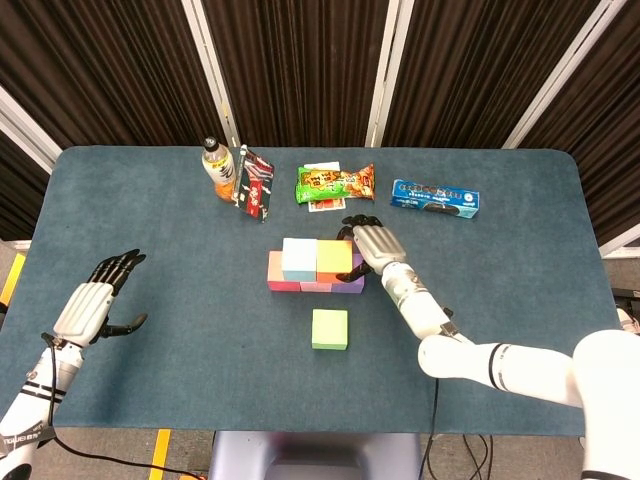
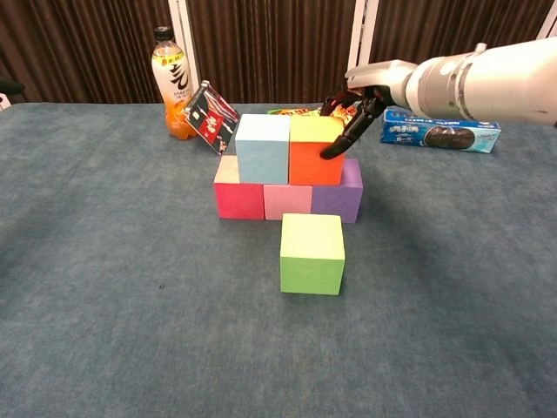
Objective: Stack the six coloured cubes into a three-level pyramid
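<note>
Now, your left hand (image 1: 92, 305) idles open at lower left. At centre, your right hand (image 2: 361, 96) grips the orange cube (image 2: 314, 158); square it beside the blue cube (image 2: 261, 148) before releasing, then fetch the green cube (image 2: 312, 252).

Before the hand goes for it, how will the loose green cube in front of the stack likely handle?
The green cube looks matte and foam-like, so probably light and not slippery. Its flat faces and square edges suggest it will slide rather than roll when pushed. It sits apart from the stack, so a grasp there should not disturb the others.
</note>
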Controlling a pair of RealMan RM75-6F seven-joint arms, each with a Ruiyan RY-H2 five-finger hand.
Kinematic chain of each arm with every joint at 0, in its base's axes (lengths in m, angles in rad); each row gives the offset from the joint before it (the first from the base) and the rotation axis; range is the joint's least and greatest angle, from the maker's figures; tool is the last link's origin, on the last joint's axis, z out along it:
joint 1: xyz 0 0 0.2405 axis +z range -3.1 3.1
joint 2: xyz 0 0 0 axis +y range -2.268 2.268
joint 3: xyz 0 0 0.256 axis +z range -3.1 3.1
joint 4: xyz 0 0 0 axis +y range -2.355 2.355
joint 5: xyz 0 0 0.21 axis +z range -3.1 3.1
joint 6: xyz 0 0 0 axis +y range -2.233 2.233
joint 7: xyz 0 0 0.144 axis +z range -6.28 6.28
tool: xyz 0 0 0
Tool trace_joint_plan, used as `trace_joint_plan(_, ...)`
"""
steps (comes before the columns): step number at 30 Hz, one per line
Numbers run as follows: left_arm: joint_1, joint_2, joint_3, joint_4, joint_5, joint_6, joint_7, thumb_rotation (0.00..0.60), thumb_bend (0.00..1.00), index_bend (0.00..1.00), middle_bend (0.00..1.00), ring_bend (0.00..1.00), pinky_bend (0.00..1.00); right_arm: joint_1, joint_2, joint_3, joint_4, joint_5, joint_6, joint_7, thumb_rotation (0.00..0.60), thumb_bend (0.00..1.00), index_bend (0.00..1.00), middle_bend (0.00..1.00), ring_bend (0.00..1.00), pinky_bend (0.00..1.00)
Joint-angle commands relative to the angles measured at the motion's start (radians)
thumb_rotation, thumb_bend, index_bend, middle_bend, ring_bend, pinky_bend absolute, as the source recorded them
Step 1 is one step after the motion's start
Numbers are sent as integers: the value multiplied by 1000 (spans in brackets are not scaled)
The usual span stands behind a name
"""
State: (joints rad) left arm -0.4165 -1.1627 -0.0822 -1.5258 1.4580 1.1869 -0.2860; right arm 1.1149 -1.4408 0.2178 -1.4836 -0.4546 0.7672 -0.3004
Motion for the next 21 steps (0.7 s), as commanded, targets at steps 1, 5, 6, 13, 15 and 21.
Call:
trace_joint_plan(1, 0, 0, 0, 2, -1, -1, -3, 600, 303, 0, 0, 0, 56, 1, -2, 1, 3, 3, -1, -2, 600, 345, 456, 210, 44, 53)
trace_joint_plan(5, 1, -2, 0, 5, -1, 0, -6, 600, 302, 0, 0, 0, 56, 2, -3, 2, 5, 4, 2, -4, 600, 345, 456, 210, 44, 53)
trace_joint_plan(6, 1, -2, 0, 5, 0, 0, -6, 600, 302, 0, 0, 0, 56, 1, -3, 3, 5, 5, 2, -4, 600, 345, 456, 210, 44, 53)
trace_joint_plan(13, 1, -3, 1, 8, 2, 0, -8, 600, 302, 0, 0, 0, 56, 1, -2, 3, 4, 6, 3, -8, 600, 345, 455, 210, 44, 53)
trace_joint_plan(15, 2, -3, 1, 8, 2, 1, -10, 600, 301, 0, 0, 0, 56, 1, -3, 3, 5, 8, 1, -8, 600, 345, 452, 210, 44, 53)
trace_joint_plan(21, 3, -4, 2, 10, 1, 0, -12, 600, 302, 0, 0, 0, 56, 1, -7, 5, 7, 7, 1, -9, 600, 345, 446, 210, 44, 53)
